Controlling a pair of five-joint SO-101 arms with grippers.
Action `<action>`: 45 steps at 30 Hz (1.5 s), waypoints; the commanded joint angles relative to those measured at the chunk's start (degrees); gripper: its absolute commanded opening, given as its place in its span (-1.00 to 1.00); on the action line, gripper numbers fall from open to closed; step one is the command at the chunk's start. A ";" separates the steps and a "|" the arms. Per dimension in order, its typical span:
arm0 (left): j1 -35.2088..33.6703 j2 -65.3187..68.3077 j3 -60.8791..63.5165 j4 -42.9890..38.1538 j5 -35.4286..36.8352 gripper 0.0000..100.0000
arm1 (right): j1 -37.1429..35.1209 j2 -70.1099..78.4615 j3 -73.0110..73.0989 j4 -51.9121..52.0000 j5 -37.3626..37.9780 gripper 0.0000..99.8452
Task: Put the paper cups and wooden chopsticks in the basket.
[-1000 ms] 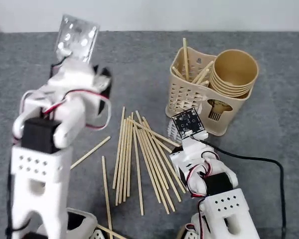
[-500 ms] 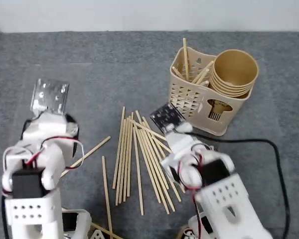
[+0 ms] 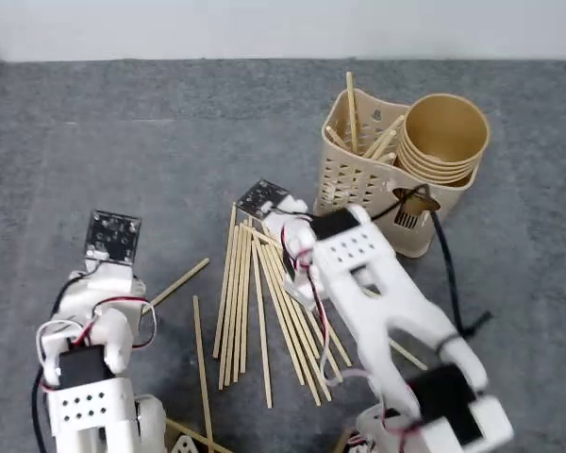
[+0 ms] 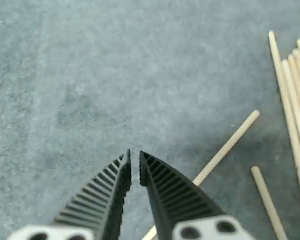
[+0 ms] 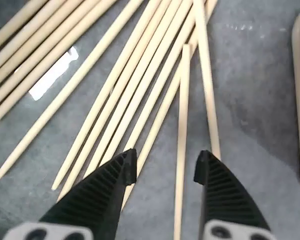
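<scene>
1. A grey mat (image 3: 170, 123) is covering the table, with a pale wall (image 3: 264, 28) running behind the basket (image 3: 358, 184).
2. Stacked paper cups (image 3: 445, 137) are sitting inside the basket, next to several sticks.
3. Loose wooden chopsticks (image 3: 238, 293) are lying on the mat just beside the basket.
4. The right gripper (image 5: 165, 167) is hanging spread open over them, near the basket.
5. The left gripper (image 4: 135, 161) is hovering well apart from the basket, jaws nearly closed on nothing.
</scene>
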 commanded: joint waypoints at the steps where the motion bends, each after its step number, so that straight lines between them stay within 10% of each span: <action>1: -0.53 -2.99 3.12 -4.04 -0.88 -0.94 | 0.13 5.67 -7.56 0.31 2.64 -0.56; 22: -0.18 -21.54 13.49 1.76 -4.66 -0.93 | 4.79 34.59 -28.57 0.40 7.12 -0.75; 26: 0.09 -23.82 14.11 3.08 -4.75 -0.93 | 4.79 34.68 -28.75 -0.13 7.21 -0.99; 45: 3.52 -25.85 16.48 3.16 -7.74 -0.93 | 0.22 16.13 -28.84 9.19 7.21 -0.98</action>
